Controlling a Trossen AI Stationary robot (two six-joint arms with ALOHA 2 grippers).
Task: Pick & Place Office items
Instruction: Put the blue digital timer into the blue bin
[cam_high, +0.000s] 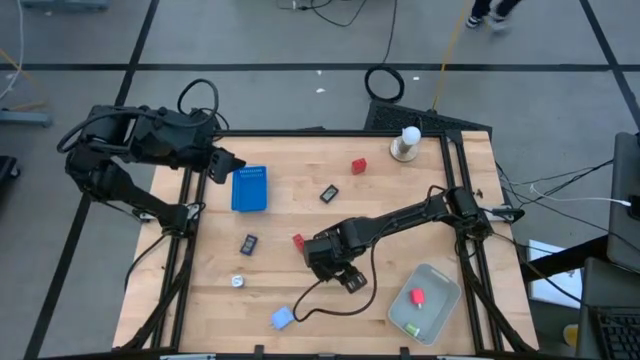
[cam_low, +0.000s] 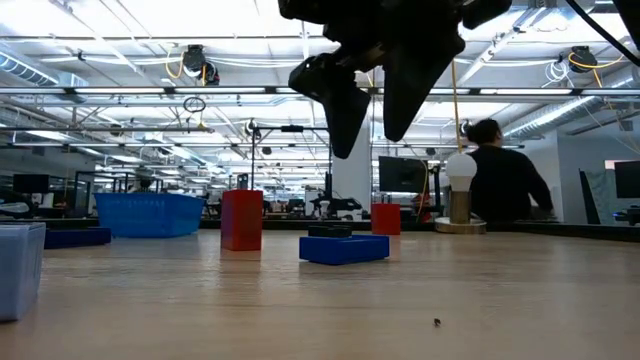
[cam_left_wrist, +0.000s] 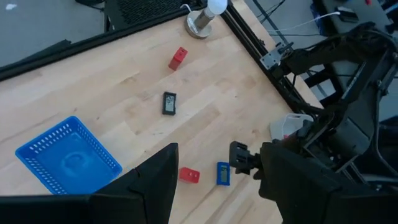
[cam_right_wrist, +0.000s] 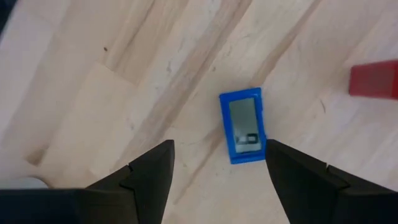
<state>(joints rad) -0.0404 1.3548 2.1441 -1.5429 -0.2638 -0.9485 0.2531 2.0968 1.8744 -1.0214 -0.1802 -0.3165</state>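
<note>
My right gripper (cam_low: 368, 120) is open, points down, and hangs above a small blue piece with a grey panel (cam_right_wrist: 244, 134), which lies flat on the table (cam_low: 344, 248). Its fingers touch nothing. In the high view my right arm (cam_high: 335, 262) hides this piece. A red block (cam_high: 298, 241) stands just left of it. Another red block (cam_high: 358, 165), a black clip (cam_high: 329, 193), a dark piece (cam_high: 249, 243), a silvery-white piece (cam_high: 238, 282) and a blue piece (cam_high: 282, 318) lie scattered. My left gripper (cam_high: 222, 163) is open and empty at the far left.
A translucent tray (cam_high: 440, 285) at the near right holds a red piece (cam_high: 417, 296) and a green one (cam_high: 411, 327). A blue mesh basket (cam_high: 249, 188) sits by my left gripper. A white knob-topped stand (cam_high: 406, 143) is at the far edge. A person (cam_low: 500, 180) sits beyond the table.
</note>
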